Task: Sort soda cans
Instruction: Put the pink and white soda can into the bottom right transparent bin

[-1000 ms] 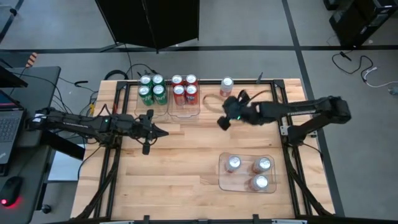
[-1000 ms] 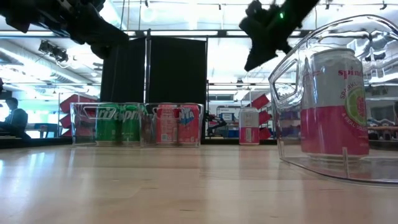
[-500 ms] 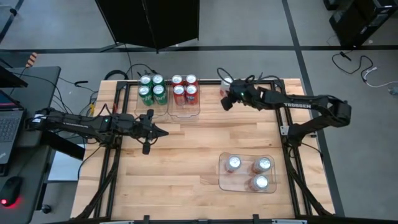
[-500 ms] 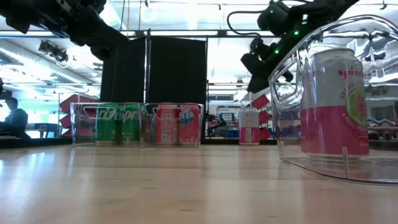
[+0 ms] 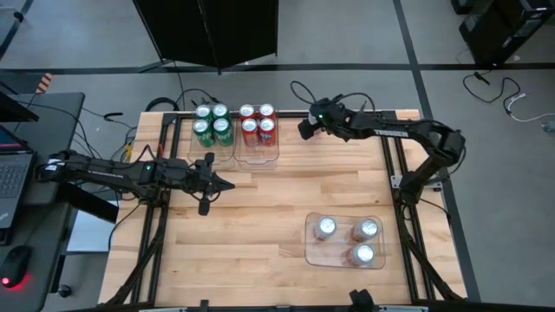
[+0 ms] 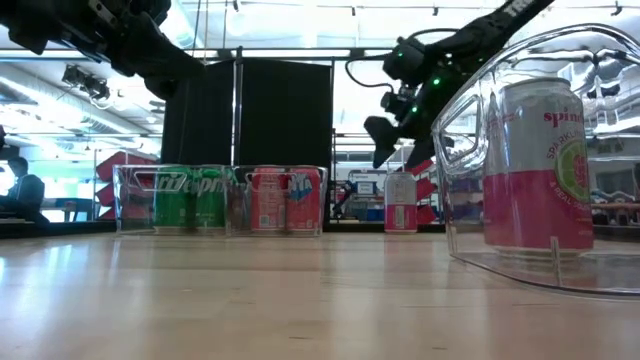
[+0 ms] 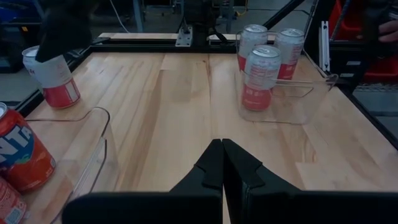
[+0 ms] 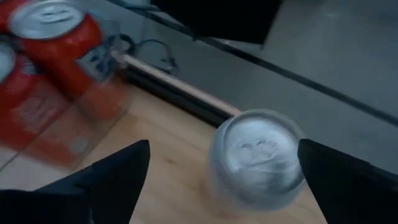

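A lone soda can (image 6: 400, 215) with a silver top (image 8: 258, 155) stands on its base near the table's far edge, right of the red cans. My right gripper (image 8: 224, 149) hovers open above it, one finger (image 8: 118, 180) on each side of the top, touching nothing. In the low view its fingers (image 6: 385, 150) are still higher than the can. Several green cans (image 5: 211, 124) and several red cans (image 5: 257, 124) stand in two clear trays at the far edge. Three pink-and-silver cans (image 5: 351, 238) stand in a clear tray at the near right. My left gripper (image 5: 232, 185) is shut and waits over the table's left.
The clear tray of red cans (image 8: 56, 68) stands close to the left of the lone can. The black frame rail (image 5: 381, 113) runs along the far edge behind it. Bare wood (image 5: 260, 208) lies between the far trays and the near-right tray (image 5: 312, 251).
My right gripper has moved from the table's middle toward the far edge and a little left, coming over the lone can. It has tipped to point down at the can's top, and its fingers have opened wide. No can has moved.
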